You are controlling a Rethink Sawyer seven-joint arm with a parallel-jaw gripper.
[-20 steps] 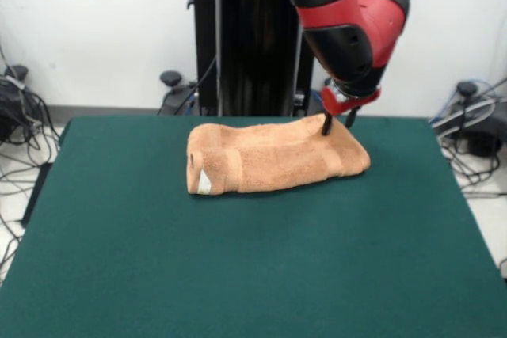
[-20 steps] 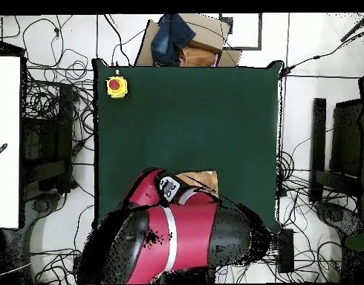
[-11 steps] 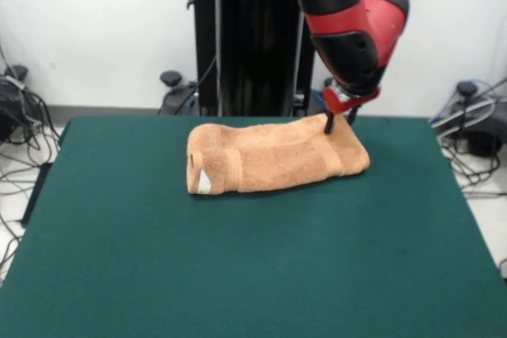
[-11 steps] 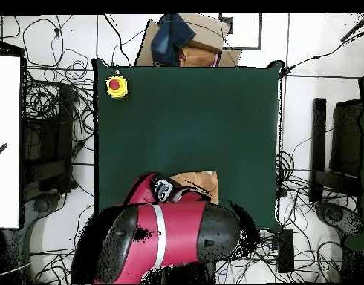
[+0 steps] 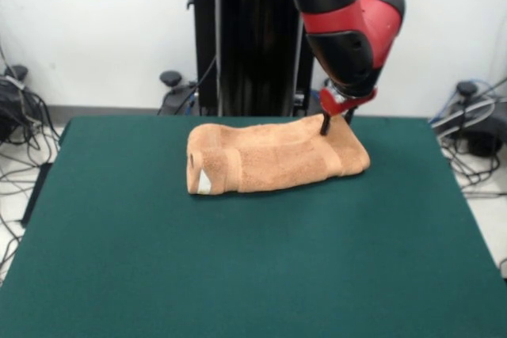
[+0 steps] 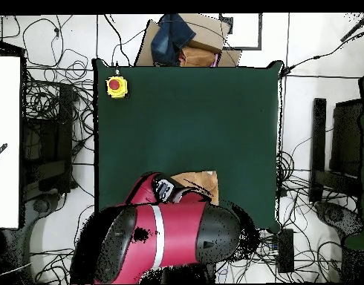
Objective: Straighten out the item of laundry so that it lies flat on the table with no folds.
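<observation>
Evidently the soft, limp towel (image 5: 273, 160) lies folded; its far right corner is best pinched, where the gripper (image 5: 336, 120) is held fully open.

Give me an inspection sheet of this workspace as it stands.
Surface: dark green felt-topped table, mostly bare.
Job's things: light orange-tan terry-cloth towel, folded into a thick bundle, white tag showing at one end; not flat.
Clutter: yellow box with a red button at one table corner.
Grippers: red and black arm's tool at the towel's far end, fingers apart.
Cables: many tangled on the floor round the table.
Surroundings: cardboard box with dark blue cloth beyond the table's edge; white wall.
</observation>
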